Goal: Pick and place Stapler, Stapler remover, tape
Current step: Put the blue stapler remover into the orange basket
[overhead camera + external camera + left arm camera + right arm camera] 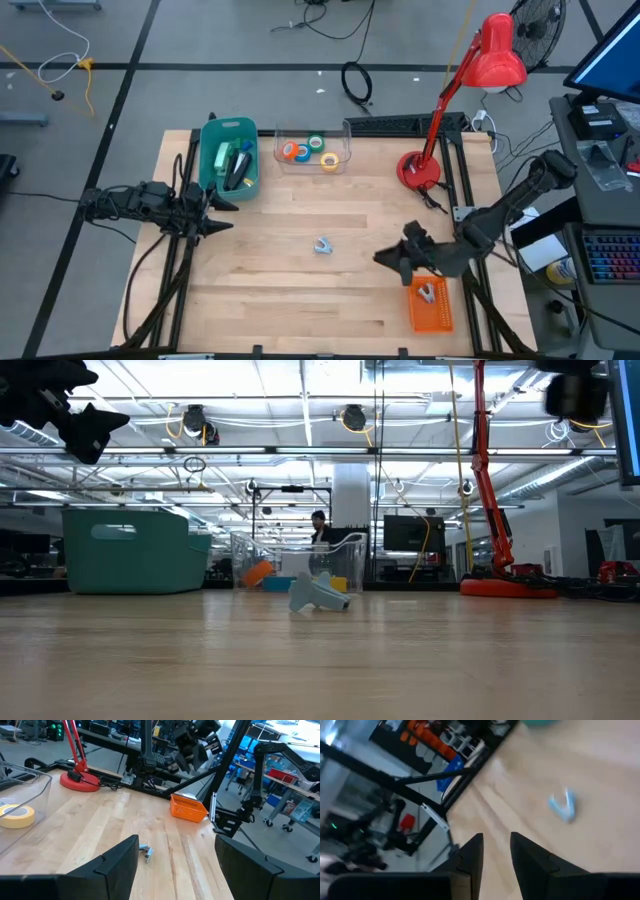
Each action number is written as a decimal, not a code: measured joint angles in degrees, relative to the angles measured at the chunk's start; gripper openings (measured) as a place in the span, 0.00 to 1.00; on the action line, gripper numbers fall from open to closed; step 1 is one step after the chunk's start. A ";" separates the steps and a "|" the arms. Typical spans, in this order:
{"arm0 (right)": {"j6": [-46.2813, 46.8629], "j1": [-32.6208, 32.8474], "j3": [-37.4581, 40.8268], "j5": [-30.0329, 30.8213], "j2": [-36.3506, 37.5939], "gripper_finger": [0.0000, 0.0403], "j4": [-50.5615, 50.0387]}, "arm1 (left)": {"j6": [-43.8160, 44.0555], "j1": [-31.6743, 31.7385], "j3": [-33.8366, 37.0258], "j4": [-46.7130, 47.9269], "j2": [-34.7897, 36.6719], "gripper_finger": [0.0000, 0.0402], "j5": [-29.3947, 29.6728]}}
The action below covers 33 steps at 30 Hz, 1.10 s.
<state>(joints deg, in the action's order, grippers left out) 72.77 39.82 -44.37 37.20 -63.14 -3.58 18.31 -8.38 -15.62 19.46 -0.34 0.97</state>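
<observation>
Pale wooden table (300, 290) first, bearing a teal plastic bin (214, 135) and a clear plastic tray (345, 140) with the coloured tape rolls (310, 150) along its far edge, a small orange basket (432, 308) near the right front, and alone mid-table the pale blue clawed staple remover (322, 245). Judged between steps: right gripper (496, 851) raised above the orange basket with fingers slightly parted and empty, left gripper (175, 860) parked by the teal bin, spread wide; next likely a descent onto the remover. Visible from above: what lies in bin and basket.
</observation>
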 joint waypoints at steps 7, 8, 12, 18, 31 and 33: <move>-23.24 -9.16 0.00 -10.32 -1.94 0.22 7.44 | -0.33 0.00 0.00 0.02 0.00 0.66 -0.03; -25.27 -10.53 0.00 -12.98 -2.41 0.22 8.08 | -0.33 0.00 0.00 0.00 0.00 0.66 -0.04; -31.27 -16.12 0.00 -22.70 -4.59 0.22 10.22 | -0.58 0.00 0.00 0.02 0.00 0.66 -1.42; -34.91 -23.84 -0.01 -34.49 -10.03 0.22 12.17 | -0.17 0.00 0.00 0.02 0.00 0.66 -2.56; -39.11 -32.64 -7.81 -47.81 -21.52 0.26 10.21 | -0.11 0.00 0.00 0.02 0.00 0.66 -2.62; -40.50 -33.39 -10.98 -48.18 -24.00 0.30 6.47 | -0.14 0.00 0.00 0.04 0.00 0.66 -2.62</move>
<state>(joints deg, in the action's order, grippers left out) 32.27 6.43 -55.35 -10.97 -87.14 2.90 18.16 -8.38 -15.62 19.51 -0.34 -1.65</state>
